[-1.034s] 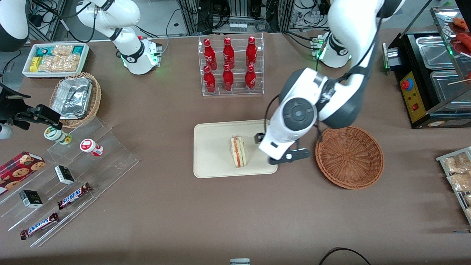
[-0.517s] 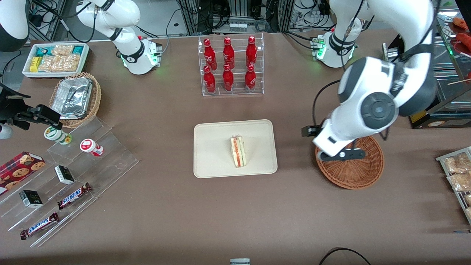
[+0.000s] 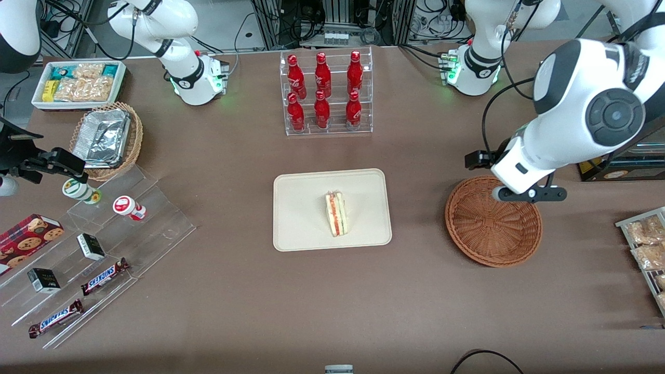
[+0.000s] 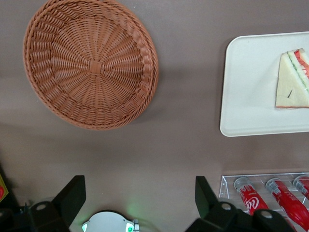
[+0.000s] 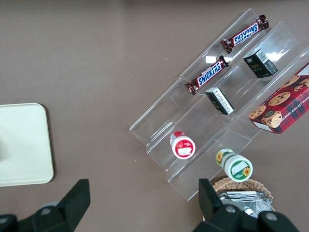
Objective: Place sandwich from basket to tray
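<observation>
1. Sandwich point(image 3: 336, 214) lies on the tray point(image 3: 301, 192), roughly at its middle, filling edge facing up. Nothing touches it. Same spot and pose as one second ago.
2. Basket point(image 3: 492, 223) is empty; its woven floor shows bare in the wrist view point(image 4: 91, 63). It sits on the table beside the tray, toward the working arm's end.
3. Change: one second ago the gripper point(image 3: 530, 194) hung at the tray's edge, just beside the sandwich. Half a second ago it was over the basket. Now it hangs high over the basket's rim, on the side farther from the front camera, well apart from the tray.
4. Fingers point(image 4: 72, 195) stand wide apart in the wrist view, with nothing between them.
5. Judgement: placement looks done; the arm appears to be retreating. No further handling seems needed.
</observation>
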Controlling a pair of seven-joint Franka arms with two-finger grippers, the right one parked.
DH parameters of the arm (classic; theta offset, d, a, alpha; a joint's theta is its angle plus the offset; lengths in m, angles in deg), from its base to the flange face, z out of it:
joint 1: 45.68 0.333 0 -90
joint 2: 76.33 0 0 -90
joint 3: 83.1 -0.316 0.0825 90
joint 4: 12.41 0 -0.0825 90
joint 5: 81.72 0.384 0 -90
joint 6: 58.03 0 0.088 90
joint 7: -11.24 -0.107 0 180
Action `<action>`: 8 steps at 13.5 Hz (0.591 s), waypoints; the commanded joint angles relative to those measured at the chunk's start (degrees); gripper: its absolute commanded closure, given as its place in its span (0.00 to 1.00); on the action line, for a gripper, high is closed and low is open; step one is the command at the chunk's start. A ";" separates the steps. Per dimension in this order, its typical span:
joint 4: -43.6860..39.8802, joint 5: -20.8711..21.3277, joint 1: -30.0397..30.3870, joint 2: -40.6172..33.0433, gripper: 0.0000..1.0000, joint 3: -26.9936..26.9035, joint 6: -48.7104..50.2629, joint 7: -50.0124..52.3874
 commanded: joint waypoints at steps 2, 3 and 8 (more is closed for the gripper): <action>4.94 0.67 4.01 -6.66 0.00 2.00 0.73 -1.28; 5.65 0.67 5.07 -7.46 0.00 2.54 0.90 -1.71; 5.65 0.67 16.84 -9.04 0.00 13.87 3.63 -1.72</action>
